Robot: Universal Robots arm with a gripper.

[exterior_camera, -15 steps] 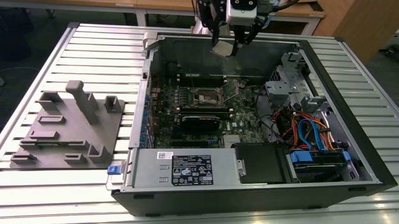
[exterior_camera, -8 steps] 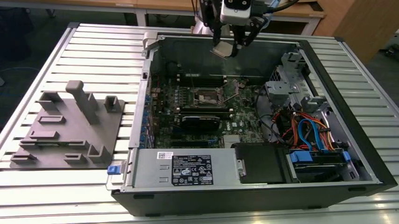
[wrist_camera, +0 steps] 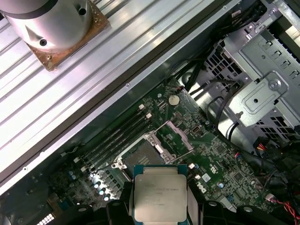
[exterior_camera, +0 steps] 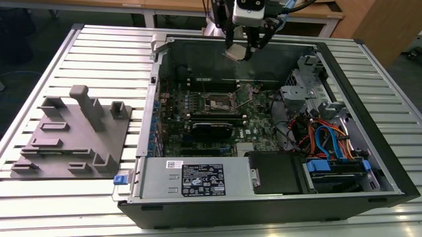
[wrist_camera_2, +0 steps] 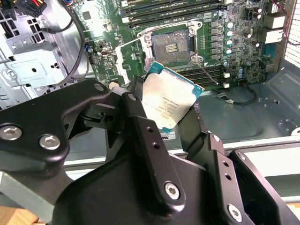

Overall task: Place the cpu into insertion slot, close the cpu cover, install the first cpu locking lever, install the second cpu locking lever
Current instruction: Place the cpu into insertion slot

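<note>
My gripper (exterior_camera: 242, 53) hangs over the far edge of the open computer case, shut on the cpu (exterior_camera: 234, 53), a small square chip with a dull silver top. In the second wrist view the cpu (wrist_camera_2: 168, 101) (wrist_camera: 159, 194) sits tilted between the black fingers (wrist_camera_2: 140, 117), above the green motherboard (wrist_camera_2: 243, 51) and clear of it. The insertion slot (exterior_camera: 219, 102) (wrist_camera_2: 171, 44) (wrist_camera: 140, 154) lies open with its dark contact field bare. The cpu cover (wrist_camera_2: 129, 51) (wrist_camera: 176, 138) stands swung up beside the slot. A thin wire lever (wrist_camera_2: 207, 74) lies loose near the socket.
The case walls (exterior_camera: 158, 98) surround the board. A metal drive cage (exterior_camera: 303, 94) and bundled cables (exterior_camera: 323, 138) fill the exterior view's right. A power supply (exterior_camera: 197, 177) sits at the near edge. A grey fixture plate (exterior_camera: 72, 133) rests on the slatted table (exterior_camera: 53, 197) at the exterior view's left.
</note>
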